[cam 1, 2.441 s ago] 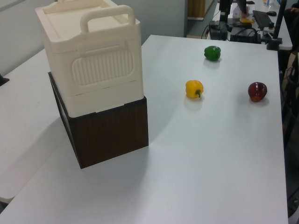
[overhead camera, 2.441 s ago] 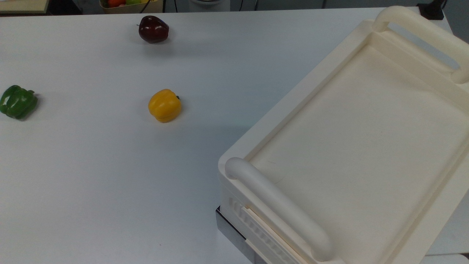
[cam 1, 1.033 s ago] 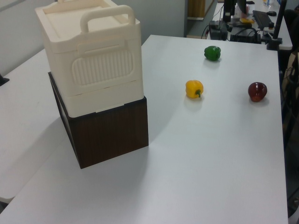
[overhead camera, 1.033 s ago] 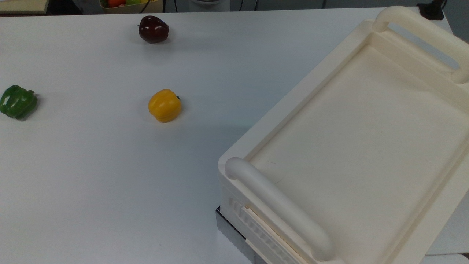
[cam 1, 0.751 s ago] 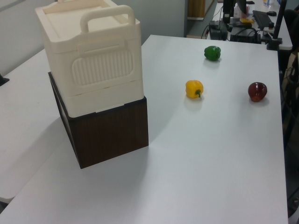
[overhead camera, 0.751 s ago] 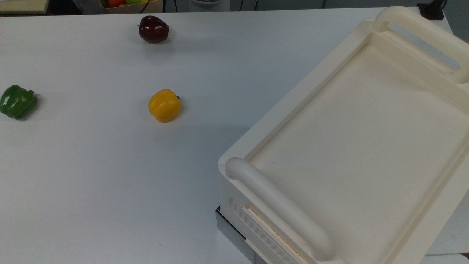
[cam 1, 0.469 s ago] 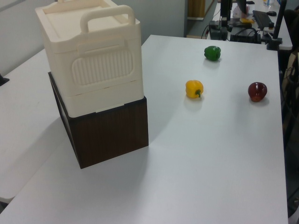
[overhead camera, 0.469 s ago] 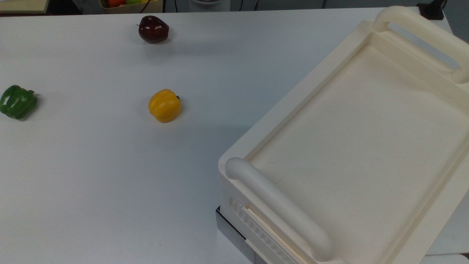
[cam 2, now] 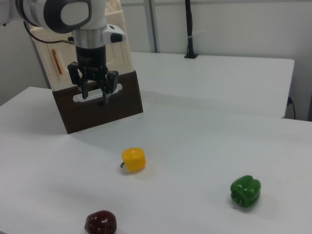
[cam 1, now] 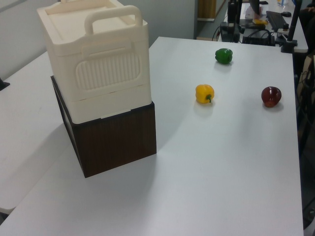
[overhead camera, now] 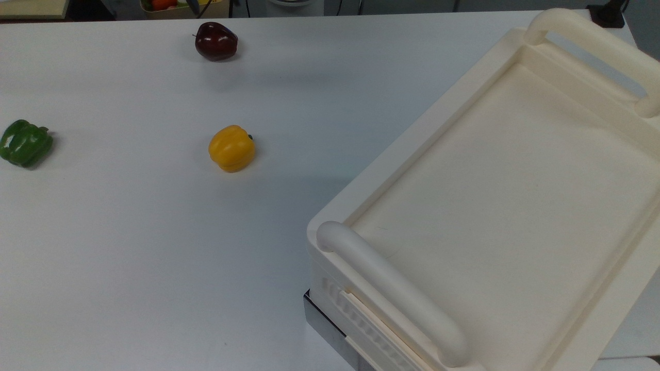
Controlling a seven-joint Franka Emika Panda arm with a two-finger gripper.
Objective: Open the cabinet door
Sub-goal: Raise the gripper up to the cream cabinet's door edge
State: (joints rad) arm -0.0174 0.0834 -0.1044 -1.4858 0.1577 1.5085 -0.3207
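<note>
Right view, upper left of the frame: the cabinet door [cam 2: 48, 68] is a flat cream-white panel standing upright on the cabinet's front, with one slim copper-coloured bar handle [cam 2: 57, 61] set vertically near the right view's left edge of the panel. My gripper [cam 2: 94, 96] hangs in front of it, pointing down, level with the dark brown base [cam 2: 97, 105] below the door; its two fingers [cam 2: 105, 95] are spread apart with nothing between them, and they do not touch the handle. Count: one door, one copper handle, one cream cabinet [cam 1: 98, 59] with two thick rounded handles [overhead camera: 392, 291] on its top. On the white table [overhead camera: 129, 247] lie one yellow pepper [overhead camera: 231, 148] near the centre, one green pepper [overhead camera: 25, 143] at the top view's left edge and one dark red apple [overhead camera: 216, 40] at the top, all well apart.
</note>
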